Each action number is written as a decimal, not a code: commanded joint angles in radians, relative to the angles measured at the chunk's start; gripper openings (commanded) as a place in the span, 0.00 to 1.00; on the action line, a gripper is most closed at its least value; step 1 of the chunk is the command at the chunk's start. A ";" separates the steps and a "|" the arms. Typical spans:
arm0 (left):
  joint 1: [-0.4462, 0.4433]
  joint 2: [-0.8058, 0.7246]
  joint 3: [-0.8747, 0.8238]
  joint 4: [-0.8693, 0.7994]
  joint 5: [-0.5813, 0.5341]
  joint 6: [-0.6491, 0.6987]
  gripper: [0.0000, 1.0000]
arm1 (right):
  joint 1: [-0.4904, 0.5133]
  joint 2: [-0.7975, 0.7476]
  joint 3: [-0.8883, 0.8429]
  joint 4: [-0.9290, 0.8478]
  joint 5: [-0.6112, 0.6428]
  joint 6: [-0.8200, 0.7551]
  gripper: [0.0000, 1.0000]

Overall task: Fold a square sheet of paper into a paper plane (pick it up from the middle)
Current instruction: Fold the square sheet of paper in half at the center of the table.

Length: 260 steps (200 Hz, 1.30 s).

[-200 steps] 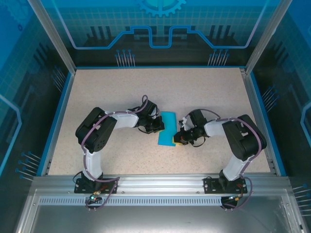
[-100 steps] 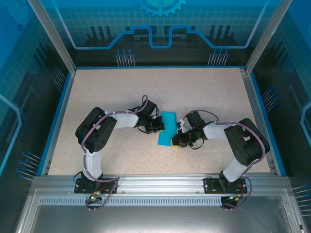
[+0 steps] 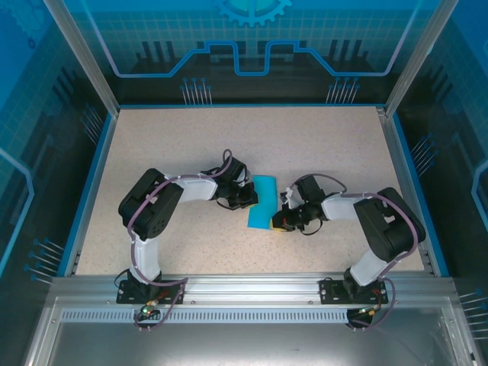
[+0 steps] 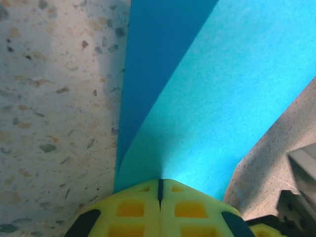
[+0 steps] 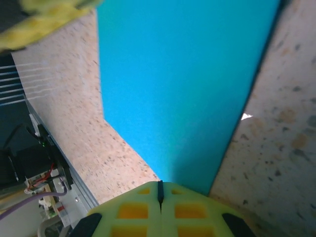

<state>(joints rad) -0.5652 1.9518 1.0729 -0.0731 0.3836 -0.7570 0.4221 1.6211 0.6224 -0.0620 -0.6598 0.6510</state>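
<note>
Left wrist view: teal sheet (image 4: 212, 98) runs off top and right edges, its near end hidden at the left gripper (image 4: 159, 185); right wrist view: sheet cut by top edge, its near tip hidden behind the right gripper (image 5: 159, 186); blurred yellow shape (image 5: 42, 22) top-left, unidentifiable; top view: creases too small to tell.

Field note: you are working in a robotics lab cell, not a home. The speckled tabletop (image 3: 191, 145) is boxed in. A blue rim (image 3: 90, 183) runs along its sides, aluminium posts (image 3: 76, 53) rise at its far corners, and blue panels (image 3: 252, 46) printed with circuit and gear graphics stand behind it. An extruded aluminium rail (image 3: 252, 286) at its near edge carries two arm bases (image 3: 149, 290).
</note>
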 commanded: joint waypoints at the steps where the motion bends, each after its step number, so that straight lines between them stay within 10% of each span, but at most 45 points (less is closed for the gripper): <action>1: -0.004 0.073 -0.036 -0.091 -0.078 0.021 0.00 | -0.039 -0.070 0.067 -0.033 0.008 0.009 0.04; 260: -0.003 0.092 -0.027 -0.107 -0.080 0.030 0.00 | -0.135 0.275 0.322 -0.025 0.063 -0.039 0.02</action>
<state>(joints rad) -0.5652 1.9545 1.0729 -0.0731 0.3840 -0.7521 0.3004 1.8370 0.9360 -0.0471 -0.6155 0.6434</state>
